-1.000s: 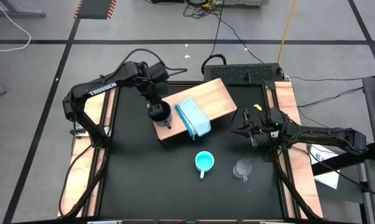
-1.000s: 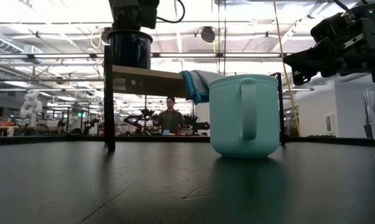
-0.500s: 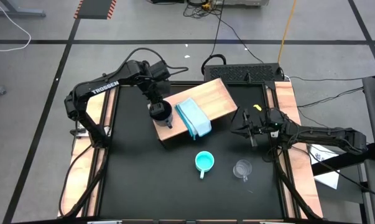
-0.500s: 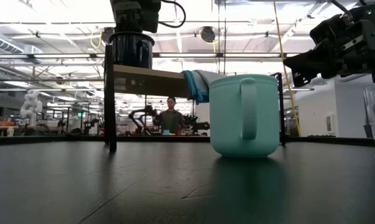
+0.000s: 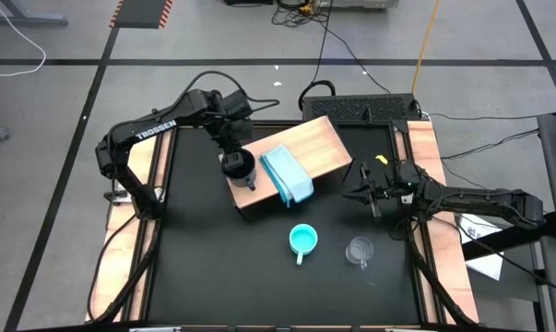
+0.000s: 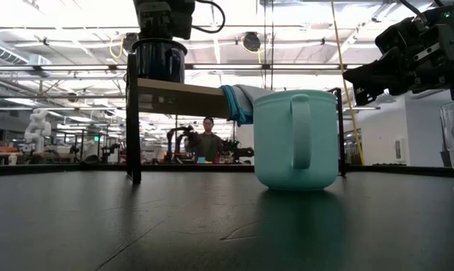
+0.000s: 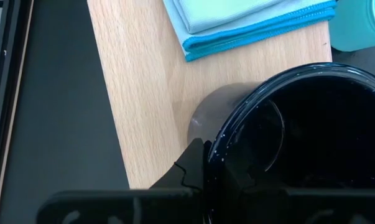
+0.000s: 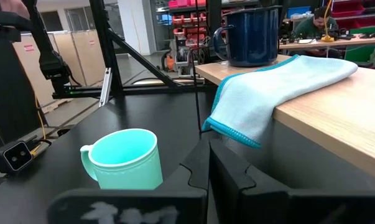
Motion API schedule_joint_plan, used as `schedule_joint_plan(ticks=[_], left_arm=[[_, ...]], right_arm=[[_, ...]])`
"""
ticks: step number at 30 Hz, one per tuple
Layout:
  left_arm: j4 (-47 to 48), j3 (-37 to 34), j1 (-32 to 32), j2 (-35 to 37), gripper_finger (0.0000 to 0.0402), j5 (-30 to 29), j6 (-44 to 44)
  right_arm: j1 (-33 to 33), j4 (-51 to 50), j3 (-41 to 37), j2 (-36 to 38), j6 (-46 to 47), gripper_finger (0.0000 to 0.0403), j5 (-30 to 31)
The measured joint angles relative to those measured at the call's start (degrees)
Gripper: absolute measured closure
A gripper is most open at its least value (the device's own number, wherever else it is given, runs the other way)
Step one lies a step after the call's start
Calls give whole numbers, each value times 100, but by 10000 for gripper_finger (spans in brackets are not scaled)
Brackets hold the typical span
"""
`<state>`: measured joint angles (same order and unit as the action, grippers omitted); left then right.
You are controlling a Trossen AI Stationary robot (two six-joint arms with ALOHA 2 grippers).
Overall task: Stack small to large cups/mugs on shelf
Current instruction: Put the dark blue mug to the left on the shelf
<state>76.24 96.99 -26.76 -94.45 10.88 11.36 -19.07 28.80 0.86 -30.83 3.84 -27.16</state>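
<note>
left tool (image 5: 236, 166): grasping navy mug (image 6: 158, 60) rim on shelf (image 5: 319, 148); right tool (image 5: 362, 195): clenched, empty, raised

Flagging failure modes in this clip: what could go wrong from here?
The left gripper holds the dark navy mug near the light wooden shelf's end; released there, it might tip off. The pale blue folded cloth crowds the remaining space. The clear glass mug may be hard to see and grasp.

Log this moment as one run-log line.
left end effector: shut on navy mug, above shelf | turquoise cup, glass mug: on table
</note>
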Motion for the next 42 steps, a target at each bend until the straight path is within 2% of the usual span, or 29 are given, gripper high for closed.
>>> schedule_joint_plan(ticks=[8, 20, 42], left_arm=[[-106, -3, -95, -5, 386, 5, 76], [-326, -393, -219, 22, 386, 126, 65], [-556, -417, 54, 4, 386, -113, 63]], right_arm=[[0, 0, -1, 0, 0, 403, 0], [-1, 0, 1, 0, 1, 403, 0], [-1, 2, -1, 2, 0, 403, -1]])
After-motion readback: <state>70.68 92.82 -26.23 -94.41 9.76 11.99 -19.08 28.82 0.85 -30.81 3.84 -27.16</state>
